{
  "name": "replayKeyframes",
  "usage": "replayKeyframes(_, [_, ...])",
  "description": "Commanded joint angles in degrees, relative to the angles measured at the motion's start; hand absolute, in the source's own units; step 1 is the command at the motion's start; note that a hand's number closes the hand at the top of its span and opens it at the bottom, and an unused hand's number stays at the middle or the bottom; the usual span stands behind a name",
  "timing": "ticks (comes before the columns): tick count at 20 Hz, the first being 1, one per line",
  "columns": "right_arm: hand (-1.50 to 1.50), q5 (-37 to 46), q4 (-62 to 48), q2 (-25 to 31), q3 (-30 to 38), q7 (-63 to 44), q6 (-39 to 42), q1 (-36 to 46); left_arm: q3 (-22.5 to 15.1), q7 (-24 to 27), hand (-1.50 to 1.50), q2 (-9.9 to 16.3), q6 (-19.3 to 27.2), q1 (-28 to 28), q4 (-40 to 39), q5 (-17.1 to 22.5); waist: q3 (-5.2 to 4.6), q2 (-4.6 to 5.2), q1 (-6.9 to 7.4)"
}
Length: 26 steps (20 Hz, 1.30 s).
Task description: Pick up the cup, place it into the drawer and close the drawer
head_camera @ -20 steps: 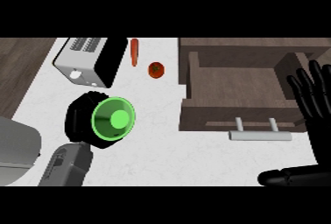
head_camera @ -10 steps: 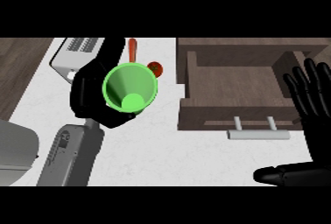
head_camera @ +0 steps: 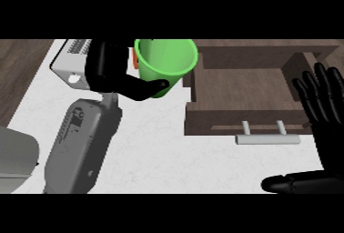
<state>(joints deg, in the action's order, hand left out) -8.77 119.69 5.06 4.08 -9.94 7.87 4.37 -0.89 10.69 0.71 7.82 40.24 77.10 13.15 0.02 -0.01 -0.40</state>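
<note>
My left hand (head_camera: 114, 73) is curled round a green cup (head_camera: 166, 61) and holds it above the counter, just left of the open brown drawer (head_camera: 250, 93). The cup's mouth faces up toward me and its right rim overlaps the drawer's left wall. The drawer stands pulled out, with a pale bar handle (head_camera: 267, 139) on its front. At the right edge my right hand (head_camera: 324, 118) rests open, fingers pointing up, beside the drawer's right side.
A white toaster-like appliance (head_camera: 73, 66) stands at the back left, partly behind my left hand. A small orange object (head_camera: 135, 62) peeks out behind the cup. A grey rounded object (head_camera: 15, 154) sits at the left edge. The white counter (head_camera: 174, 164) lies in front of the drawer.
My left hand has lifted the green cup and carried it up and to the right, from the counter's left part to the drawer's left wall. The right hand has stayed put.
</note>
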Motion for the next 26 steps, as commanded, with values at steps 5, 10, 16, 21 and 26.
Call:
replayKeyframes(5, [-1.50,1.16,-0.02,-0.22,-1.22,-0.52,-0.12,0.13,-2.61,-1.24,1.50,-0.68,5.92,12.01,-9.59,-1.33,-0.01,0.06,-0.36])
replayKeyframes(10, [-1.50,-2.77,0.99,1.31,2.60,0.05,1.44,-0.99,-1.95,-2.36,1.50,-0.70,7.67,19.20,-18.59,-1.56,0.00,0.11,-0.61])
replayKeyframes(16, [-1.50,1.41,0.41,-1.54,-1.72,0.37,-0.66,-0.80,-3.68,2.98,1.50,-0.71,8.81,23.20,-29.36,1.40,-0.02,0.21,-0.76])
replayKeyframes(21, [-1.50,0.55,-1.61,-0.37,-0.27,2.09,0.77,0.12,-8.02,8.95,1.50,-0.71,11.49,26.45,-39.94,7.25,0.00,0.52,-1.81])
replayKeyframes(26, [-1.50,-1.22,-3.14,0.84,1.47,3.10,2.48,-0.03,-12.26,8.28,1.50,-0.71,13.62,31.60,-44.69,13.11,0.02,0.54,-2.11])
